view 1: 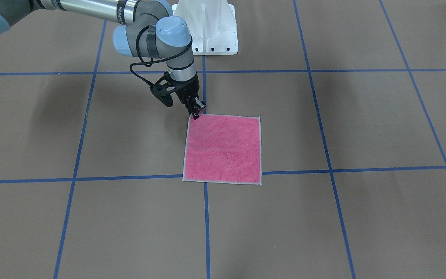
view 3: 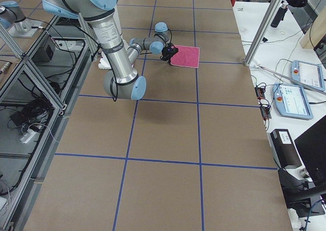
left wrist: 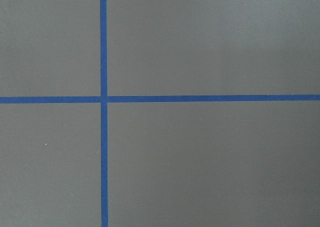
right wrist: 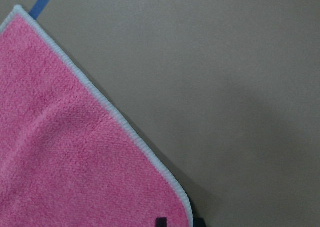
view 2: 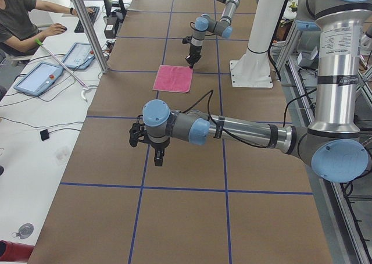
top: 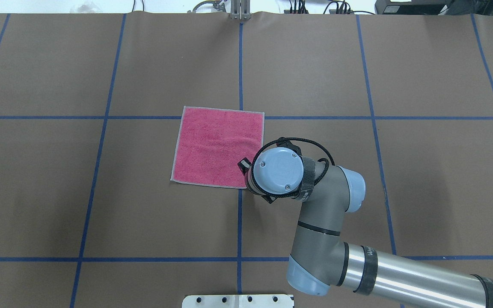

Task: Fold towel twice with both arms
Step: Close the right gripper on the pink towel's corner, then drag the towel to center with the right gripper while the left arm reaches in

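Pink towel flat on the table, one corner right at the right fingers — tips slightly apart, straddling that corner, the rest spread beyond them, left fingers well apart from it over bare table — apart or together, cannot tell

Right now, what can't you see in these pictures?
- Towel underside: hidden, since it lies flat, pink side up.
- Right claw: the overhead view hides it under the arm's blue cap; its wrist view cuts the fingertips off at the bottom edge, so pinching or not is unclear.
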